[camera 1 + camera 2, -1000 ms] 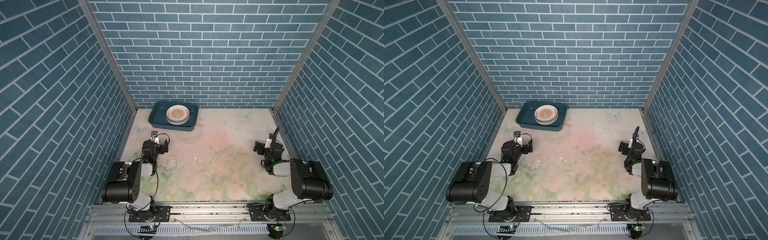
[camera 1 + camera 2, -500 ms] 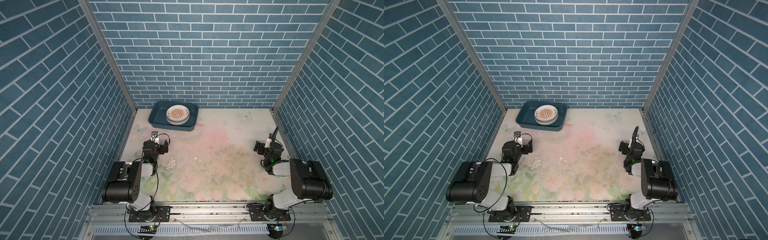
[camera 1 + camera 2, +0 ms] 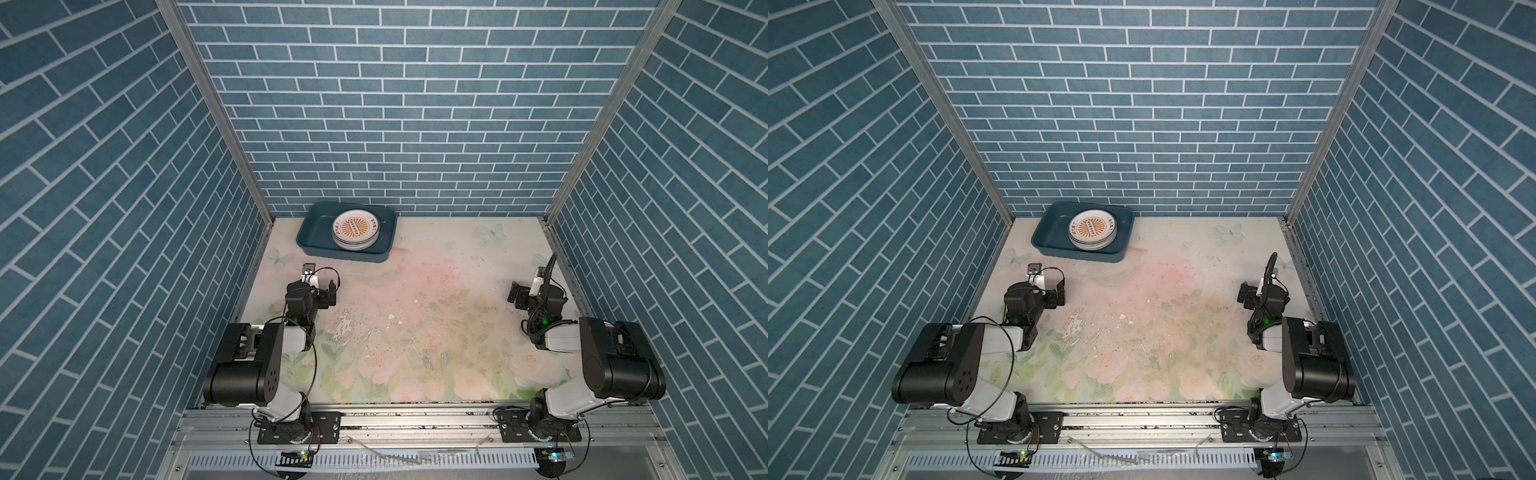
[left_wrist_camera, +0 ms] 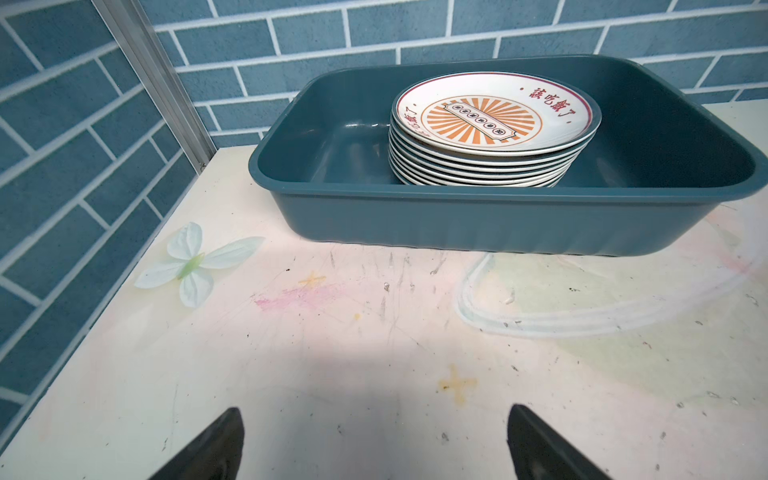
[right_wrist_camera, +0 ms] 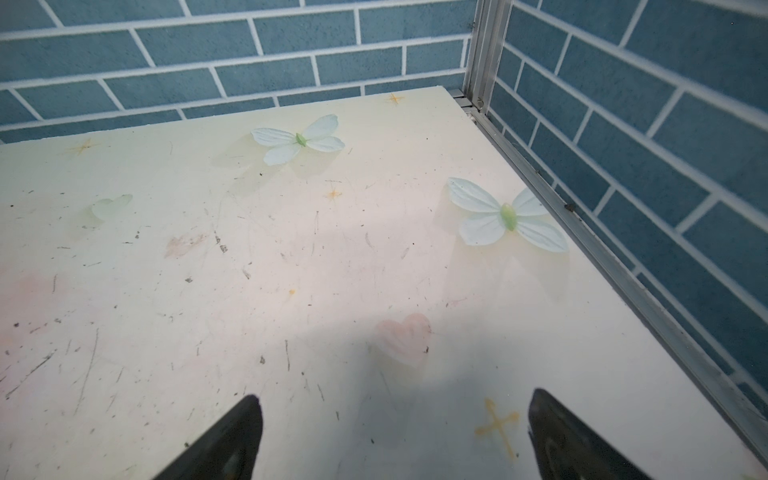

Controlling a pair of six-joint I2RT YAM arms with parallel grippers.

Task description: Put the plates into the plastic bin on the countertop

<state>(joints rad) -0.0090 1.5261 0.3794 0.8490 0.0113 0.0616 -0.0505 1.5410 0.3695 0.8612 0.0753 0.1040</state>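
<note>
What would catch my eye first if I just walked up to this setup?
A stack of white plates, orange sunburst on top, sits in the teal plastic bin at the far left of the countertop. The left end effector and right end effector are open, holding nothing.

The left arm [image 3: 249,365] and right arm [image 3: 615,361] are clad in black housings and white links, with black cables [image 3: 549,266] attached; the left claw [image 4: 374,407] and right claw [image 5: 395,394] are black-tipped.
</note>
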